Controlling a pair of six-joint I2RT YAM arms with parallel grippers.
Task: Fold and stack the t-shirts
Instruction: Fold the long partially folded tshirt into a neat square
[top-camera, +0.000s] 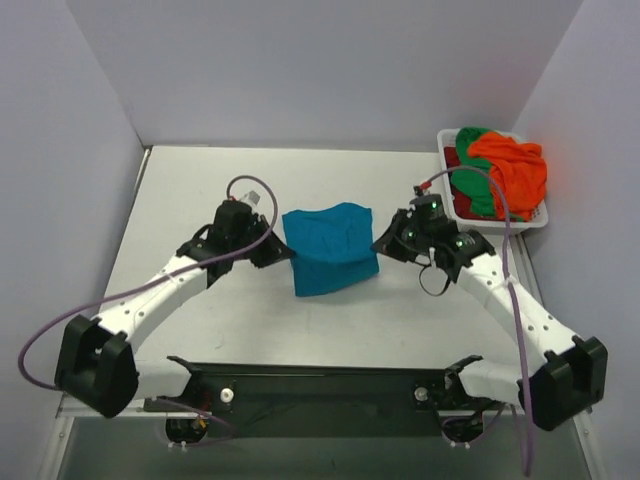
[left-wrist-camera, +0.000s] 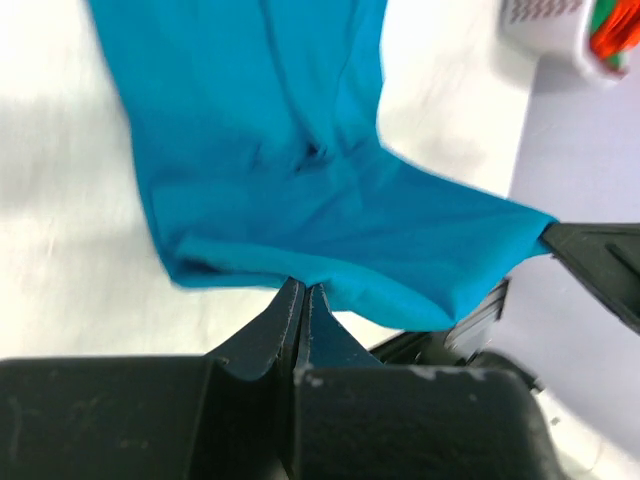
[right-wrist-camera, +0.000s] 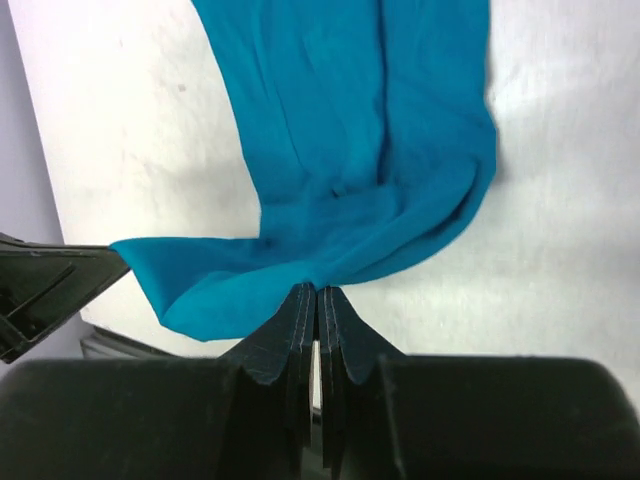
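While the white table bears a teal t-shirt at its centre, the left gripper and right gripper each pinch an opposite side edge, jaws pressed together. Likely mid-fold; next, both must lift and carry evenly.

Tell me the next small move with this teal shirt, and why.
The left gripper and right gripper are each shut on an edge of the teal t-shirt, lifted off the table. I would probably carry that edge across the cloth lying flat and lower it, finishing the fold.
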